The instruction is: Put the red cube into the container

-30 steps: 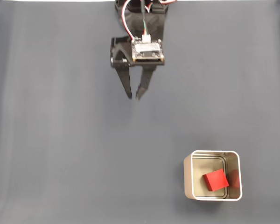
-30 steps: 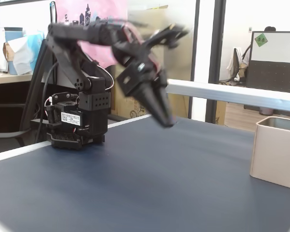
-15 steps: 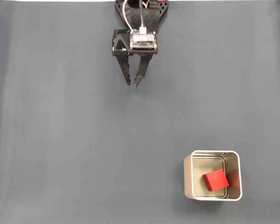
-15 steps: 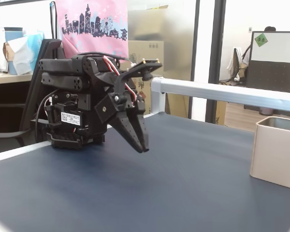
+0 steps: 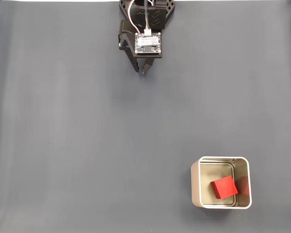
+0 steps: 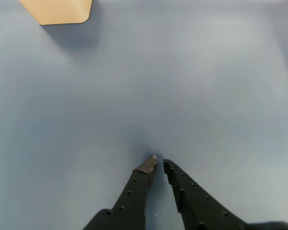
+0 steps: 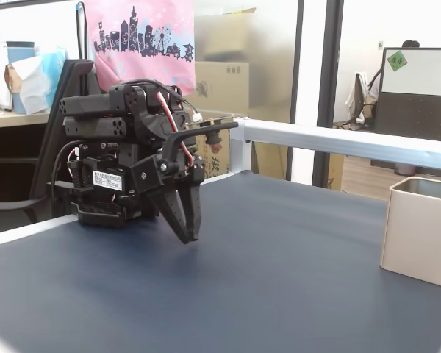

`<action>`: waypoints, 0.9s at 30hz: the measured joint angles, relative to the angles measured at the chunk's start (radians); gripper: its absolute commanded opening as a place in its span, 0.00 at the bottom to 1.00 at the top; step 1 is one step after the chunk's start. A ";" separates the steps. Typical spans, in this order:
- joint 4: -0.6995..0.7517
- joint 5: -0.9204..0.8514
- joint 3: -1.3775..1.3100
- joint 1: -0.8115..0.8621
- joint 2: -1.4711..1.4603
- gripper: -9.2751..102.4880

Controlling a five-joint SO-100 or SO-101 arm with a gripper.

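And here is the red cube (image 5: 224, 187), sitting inside the container (image 5: 221, 159), turned a little askew against the tin's straight walls and resting on the beige floor toward the right wall as a fixed view from above shows it. The container is standing near the lower right corner of the dark blue-grey mat (image 5: 77, 145) in that view, cream rim up, upright.

The gripper (image 5: 141, 72) is hanging at the far top of the mat in that same view, well apart from the container, tucked close under the arm's base. Its two black fingers are pointing down the picture, tips nearly meeting with only a thin slit between them, and nothing is sitting between them. A small circuit board with red and white wires is riding on top of the gripper.

In the wrist view the gripper (image 6: 159, 164) is coming in from the bottom edge, tips close together above bare mat, and one corner of the container (image 6: 57, 10) is peeking in at the top left.

From the side, in a fixed view, the gripper (image 7: 188, 235) is pointing down with its tips just over the mat, the arm folded low beside its base, and the container (image 7: 422, 232) is standing at the right edge.
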 measured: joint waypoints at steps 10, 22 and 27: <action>0.067 -0.023 0.000 0.000 0.003 0.09; 0.067 -0.020 0.000 0.000 0.003 0.09; 0.067 -0.020 0.000 0.000 0.003 0.09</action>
